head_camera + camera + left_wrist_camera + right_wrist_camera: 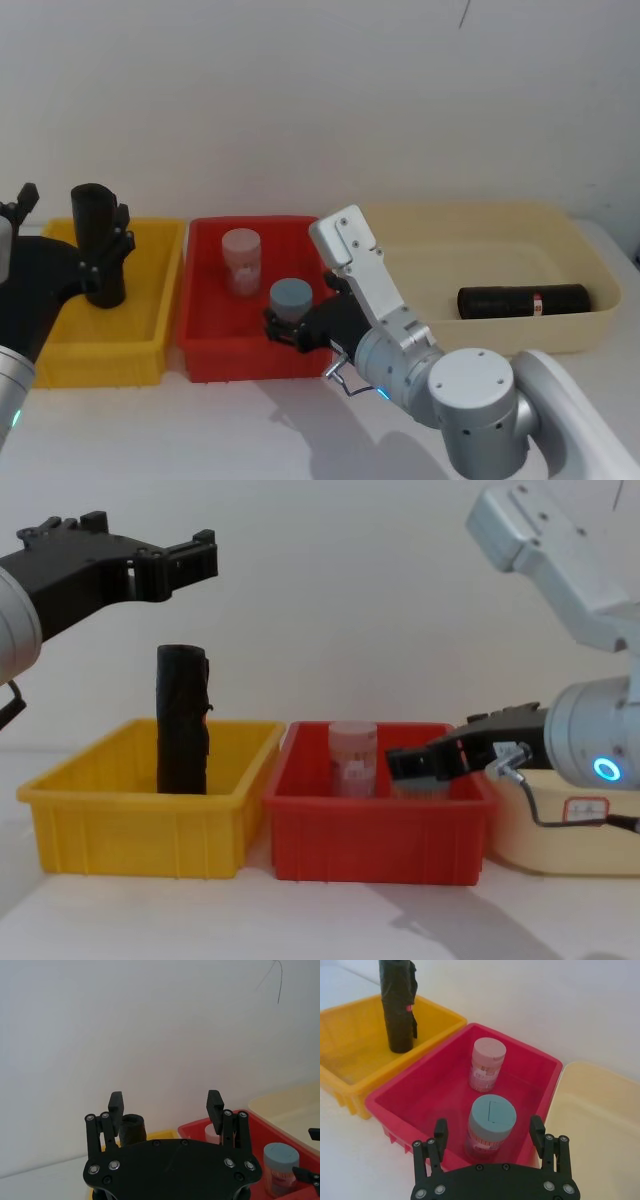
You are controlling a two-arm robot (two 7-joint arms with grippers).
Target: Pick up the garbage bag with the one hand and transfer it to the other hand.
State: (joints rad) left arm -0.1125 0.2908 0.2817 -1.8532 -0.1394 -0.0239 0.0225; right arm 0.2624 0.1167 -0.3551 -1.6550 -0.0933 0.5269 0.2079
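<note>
A white tabletop holds three plastic bins in a row: yellow, red and a wider cream one.

The garbage bag, a tall black roll of crinkly plastic, stands upright in the yellow bin. The right wrist view shows a small red mark on its side, at mid-height; the chest view shows the roll from the side with its wrinkled seam and no label facing that camera.

The left pincer hangs released in the air above the roll and slightly toward the robot, its two black fingers spread apart with nothing between them. Its arm reaches in level from the left at a height above the bins. In the left wrist view the roll's top sits just beyond the pincer's finger, not touching it.

The right pincer is lowered at the near wall of the red bin, released, its fingers standing either side of a grey-lidded jar without gripping it. Beyond it stands a pink-lidded jar. The silver-white right arm bends down from a raised elbow; the chest view shows a blue lit ring and a thin grey cable on it.

The head view alone shows a second black roll lying on its side in the cream bin, far right of the right pincer.
</note>
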